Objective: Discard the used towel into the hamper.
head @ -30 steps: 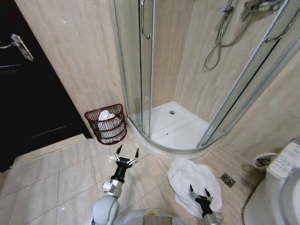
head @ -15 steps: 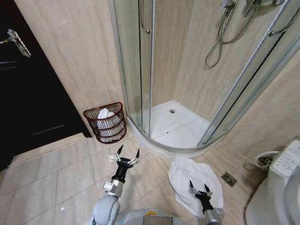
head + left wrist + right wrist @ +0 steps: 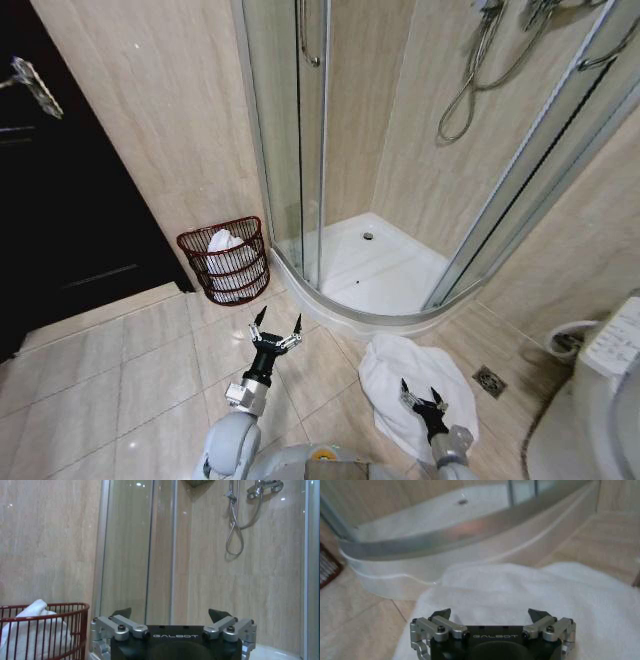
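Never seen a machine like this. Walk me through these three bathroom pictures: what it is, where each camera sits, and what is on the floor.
This is a wheeled robot with two arms, each ending in a two-fingered hand. The wide picture comes from a camera on its head, looking down at the tiled floor. The other two come from cameras on its wrists.

The left hand is open and holds nothing, raised over the tiles. The right hand is open too, above a white towel crumpled on the floor beside the shower tray. Nothing is held.

By the wall stands the hamper, a red-brown wire basket with white cloth already in it.
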Available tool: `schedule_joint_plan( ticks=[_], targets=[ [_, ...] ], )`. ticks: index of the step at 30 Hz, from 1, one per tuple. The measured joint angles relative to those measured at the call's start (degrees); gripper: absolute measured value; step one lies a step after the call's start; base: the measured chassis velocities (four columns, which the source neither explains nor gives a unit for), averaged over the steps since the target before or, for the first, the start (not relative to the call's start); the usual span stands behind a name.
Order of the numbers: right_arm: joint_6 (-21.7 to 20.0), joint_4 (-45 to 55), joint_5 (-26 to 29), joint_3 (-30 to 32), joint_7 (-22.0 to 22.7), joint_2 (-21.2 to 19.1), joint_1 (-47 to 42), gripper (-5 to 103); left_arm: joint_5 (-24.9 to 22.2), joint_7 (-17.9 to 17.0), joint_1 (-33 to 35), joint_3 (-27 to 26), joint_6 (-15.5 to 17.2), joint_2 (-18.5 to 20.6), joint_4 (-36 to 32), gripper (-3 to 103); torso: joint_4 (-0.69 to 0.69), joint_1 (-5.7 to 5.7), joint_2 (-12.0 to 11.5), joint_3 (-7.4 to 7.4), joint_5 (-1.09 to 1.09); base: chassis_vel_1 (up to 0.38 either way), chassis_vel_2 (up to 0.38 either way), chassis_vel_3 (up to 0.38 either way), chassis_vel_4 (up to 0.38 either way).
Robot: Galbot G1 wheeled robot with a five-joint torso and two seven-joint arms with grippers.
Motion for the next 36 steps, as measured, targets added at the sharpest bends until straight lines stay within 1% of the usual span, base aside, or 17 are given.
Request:
schedule_joint_plan(
  ticks=[3, 5, 6, 8, 15, 24, 25, 26, 27, 30, 31, 34, 36],
  targets=[
    [-3.3, -4.0, -0.7, 0.9, 1.6, -0.3, 3.2, 100, 0.0, 0.0, -0.2, -0.4, 0.4, 0.1, -0.3, 100, 0.0, 0.04, 0.1, 0.06, -0.01, 0.0, 0.0, 0.0, 0.0],
    [-3.6, -4.9, -0.9, 1.0, 2.0, -0.3, 3.9, 100, 0.0, 0.0, -0.2, -0.6, 0.4, 0.1, -0.5, 100, 0.0, 0.04, 0.1, 0.07, -0.01, 0.0, 0.0, 0.0, 0.0],
    [-3.8, -7.0, -1.8, 1.1, 2.8, -0.5, 5.3, 100, 0.0, 0.0, -0.2, -0.9, 0.5, 0.1, -0.8, 100, 0.0, 0.05, 0.1, 0.09, -0.01, 0.0, 0.0, 0.0, 0.0],
    [-3.8, -9.7, -3.8, 1.6, 3.3, -0.7, 7.0, 100, -0.2, 0.1, 0.0, -1.5, 0.6, 0.1, -1.4, 100, 0.0, 0.07, 0.2, 0.13, -0.01, 0.0, 0.0, 0.0, 0.0],
    [-3.7, -14.7, -6.5, 1.9, 3.5, -1.0, 9.7, 100, -0.8, 0.2, 0.4, -2.8, 0.3, 0.1, -1.7, 100, 0.0, 0.1, 0.3, 0.18, -0.02, 0.0, 0.0, 0.0, 0.0],
    [-2.4, -16.1, -6.7, 2.0, 3.2, -1.0, 10.0, 100, -1.0, 0.3, 0.0, -2.7, 0.2, 0.1, -1.2, 100, 0.0, 0.12, 0.4, 0.24, -0.01, 0.0, 0.0, 0.0, 0.0],
    [-2.2, -16.4, -6.7, 2.2, 3.2, -1.0, 10.1, 103, -0.9, 0.3, -0.1, -2.5, 0.2, 0.1, -1.2, 100, 0.0, 0.13, 0.4, 0.25, -0.01, 0.0, 0.0, 0.0, 0.0],
    [-2.0, -16.8, -6.6, 2.3, 3.2, -1.1, 10.1, 100, -0.8, 0.4, -0.1, -2.4, 0.2, 0.0, -1.2, 100, 0.0, 0.13, 0.4, 0.25, -0.01, 0.0, 0.0, 0.0, 0.0],
    [-2.0, -16.8, -6.6, 2.3, 3.2, -1.1, 10.1, 100, -0.8, 0.4, -0.1, -2.4, 0.2, 0.0, -1.2, 100, 0.0, 0.13, 0.4, 0.25, -0.01, 0.0, 0.0, 0.0, 0.0],
    [-1.4, -17.8, -6.4, 2.7, 2.6, -1.4, 10.2, 84, -0.4, 0.4, -0.1, -2.0, 0.3, -0.1, -1.2, 100, 0.0, 0.14, 0.4, 0.27, -0.01, 0.0, 0.0, 0.0, 0.0],
    [-1.4, -17.8, -6.4, 2.7, 2.6, -1.4, 10.2, 84, -0.4, 0.4, -0.1, -2.0, 0.3, -0.1, -1.2, 100, 0.0, 0.14, 0.4, 0.27, -0.01, 0.0, 0.0, 0.0, 0.0],
    [-0.8, -18.5, -5.8, 3.2, 1.3, -1.7, 10.2, 68, -0.2, 0.4, -0.1, -1.8, 0.3, -0.2, -1.3, 100, 0.0, 0.14, 0.4, 0.28, -0.01, 0.0, 0.0, 0.0, 0.0],
    [-0.4, -18.8, -5.7, 3.3, 1.1, -1.8, 10.2, 68, -0.2, 0.4, 0.0, -1.7, 0.3, -0.2, -1.4, 100, 0.0, 0.14, 0.4, 0.28, -0.02, 0.0, 0.0, 0.0, 0.0]
  ],
)
